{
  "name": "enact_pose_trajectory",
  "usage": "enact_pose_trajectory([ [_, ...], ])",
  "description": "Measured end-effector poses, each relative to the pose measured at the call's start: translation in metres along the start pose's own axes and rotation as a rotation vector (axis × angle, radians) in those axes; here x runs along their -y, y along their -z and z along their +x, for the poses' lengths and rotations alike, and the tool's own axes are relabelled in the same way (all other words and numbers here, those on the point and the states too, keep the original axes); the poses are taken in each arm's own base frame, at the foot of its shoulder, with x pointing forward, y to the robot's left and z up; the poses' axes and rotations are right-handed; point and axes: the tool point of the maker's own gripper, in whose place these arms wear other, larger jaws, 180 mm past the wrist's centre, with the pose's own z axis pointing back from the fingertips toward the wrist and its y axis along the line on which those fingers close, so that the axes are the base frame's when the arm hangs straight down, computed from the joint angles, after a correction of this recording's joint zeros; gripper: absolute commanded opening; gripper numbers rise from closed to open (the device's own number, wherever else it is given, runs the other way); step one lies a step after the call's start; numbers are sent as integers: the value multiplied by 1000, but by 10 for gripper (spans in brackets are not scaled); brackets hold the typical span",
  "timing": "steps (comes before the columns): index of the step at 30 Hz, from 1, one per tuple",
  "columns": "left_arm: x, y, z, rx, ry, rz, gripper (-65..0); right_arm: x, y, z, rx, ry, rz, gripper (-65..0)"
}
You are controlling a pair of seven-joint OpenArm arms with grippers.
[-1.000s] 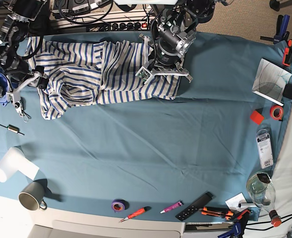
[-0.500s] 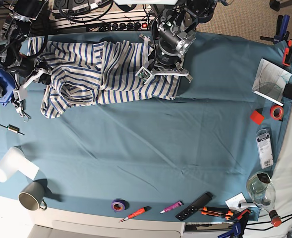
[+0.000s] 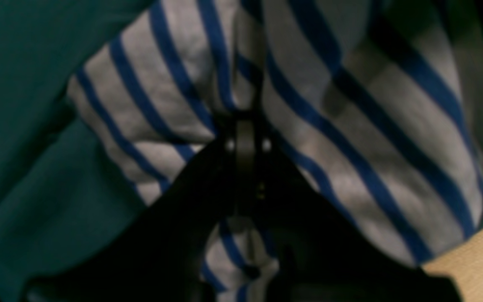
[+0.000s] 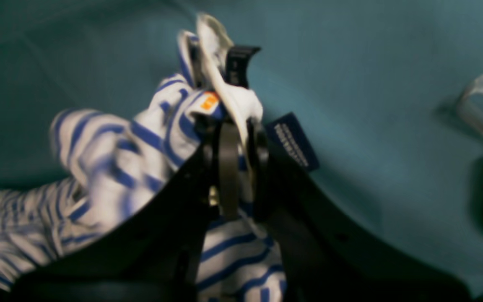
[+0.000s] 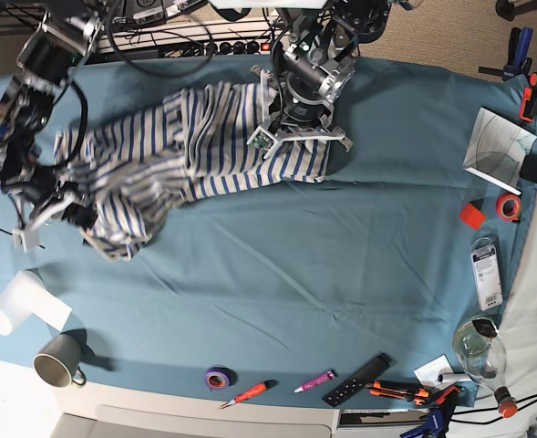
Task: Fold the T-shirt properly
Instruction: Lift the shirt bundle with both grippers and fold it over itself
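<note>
The T-shirt point(image 5: 195, 155), white with thin blue stripes, lies bunched across the back of the teal cloth point(image 5: 277, 274), sagging toward the front left. My left gripper point(image 5: 291, 128) is shut on a fold of it at the right end; in the left wrist view point(image 3: 245, 126) the jaws pinch striped cloth point(image 3: 350, 126). My right gripper point(image 5: 60, 205) is shut on the shirt's left end. In the right wrist view point(image 4: 233, 71) it holds the collar, with orange trim point(image 4: 210, 101) and the dark label point(image 4: 294, 140) showing.
A white roll point(image 5: 13, 306) and a grey mug point(image 5: 56, 360) stand at the front left. Purple tape point(image 5: 217, 376), a screwdriver point(image 5: 250, 392) and a remote point(image 5: 357, 379) lie along the front edge. A glass bottle point(image 5: 480, 351), orange tape point(image 5: 508, 206) and a notebook point(image 5: 496, 137) are at the right.
My right arm has swung toward the front, dragging the shirt's left end with it. The shirt now stretches diagonally. My left gripper has stayed shut on the right end.
</note>
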Motion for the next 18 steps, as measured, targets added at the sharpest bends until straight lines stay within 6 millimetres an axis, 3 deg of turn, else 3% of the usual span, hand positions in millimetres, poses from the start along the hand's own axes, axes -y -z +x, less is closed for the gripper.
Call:
enact_pose_trajectory([
  [6, 22, 0, 12, 9, -39, -75, -650, 16, -2, 32, 24, -64, -127, -650],
  [11, 25, 1, 21, 16, -44, -104, -650, 37, -7, 38, 37, -51, -250, -650],
  [15, 19, 2, 32, 34, -38, -86, -650, 35, -6, 32, 2, -41, -239, -650],
  [18, 18, 2, 32, 31, -37, -83, -650, 14, -1, 27, -31, -66, -131, -650],
])
